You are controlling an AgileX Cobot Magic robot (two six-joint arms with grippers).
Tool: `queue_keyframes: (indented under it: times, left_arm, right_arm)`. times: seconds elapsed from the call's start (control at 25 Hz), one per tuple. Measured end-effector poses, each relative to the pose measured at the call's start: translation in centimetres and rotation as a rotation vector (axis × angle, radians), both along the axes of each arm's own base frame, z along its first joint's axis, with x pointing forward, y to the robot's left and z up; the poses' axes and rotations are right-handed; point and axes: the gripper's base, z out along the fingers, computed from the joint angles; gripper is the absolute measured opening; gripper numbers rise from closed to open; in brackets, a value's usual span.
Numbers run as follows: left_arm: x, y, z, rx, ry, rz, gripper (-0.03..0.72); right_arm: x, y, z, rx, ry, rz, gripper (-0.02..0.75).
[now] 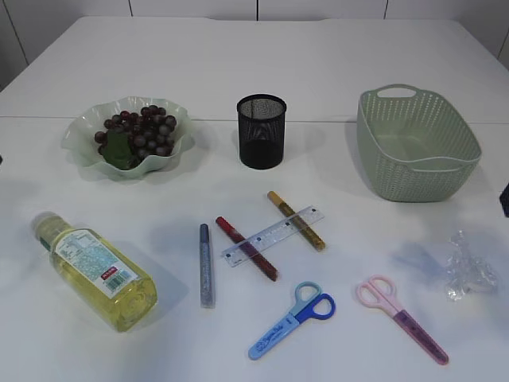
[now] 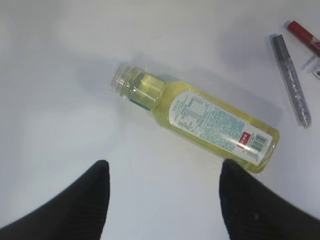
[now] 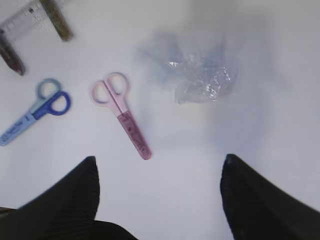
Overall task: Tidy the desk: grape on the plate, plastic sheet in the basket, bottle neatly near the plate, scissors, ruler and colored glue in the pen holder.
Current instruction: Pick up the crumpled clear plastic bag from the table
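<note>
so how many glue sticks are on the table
3, all mid-table: silver glue stick leftmost, lying alone; red glue stick and gold glue stick right of it, both partly under the clear ruler.

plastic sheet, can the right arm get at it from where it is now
Probably yes. In the right wrist view the plastic sheet lies alone on bare table ahead of the open right gripper. The pink scissors lie off to one side, apart from it, so nothing blocks a straight descent.

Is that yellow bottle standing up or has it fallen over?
Tipped over. The bottle lies on its side on the table, its neck pointing toward the table's left edge, with yellow liquid inside.
</note>
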Motion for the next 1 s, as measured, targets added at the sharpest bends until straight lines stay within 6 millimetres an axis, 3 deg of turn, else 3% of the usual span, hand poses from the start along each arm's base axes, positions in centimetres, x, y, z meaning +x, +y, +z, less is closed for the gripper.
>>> queue_keyframes:
  times: [0.2,0.48,1.0]
  left_arm:
    - [-2.8,0.4,1.1,-0.010,-0.053,0.000,0.498]
    - [-3.4,0.5,1.1,-0.011,-0.057,0.000,0.498]
    - [-3.4,0.5,1.1,-0.015,-0.055,0.000,0.498]
  right_arm:
    - [3.3,-0.5,-4.2,-0.071,0.128,0.036,0.583]
    - [6.7,-0.5,-8.3,-0.095,0.143,0.071,0.587]
    - [9.1,-0.6,-12.8,-0.105,0.179,0.073,0.588]
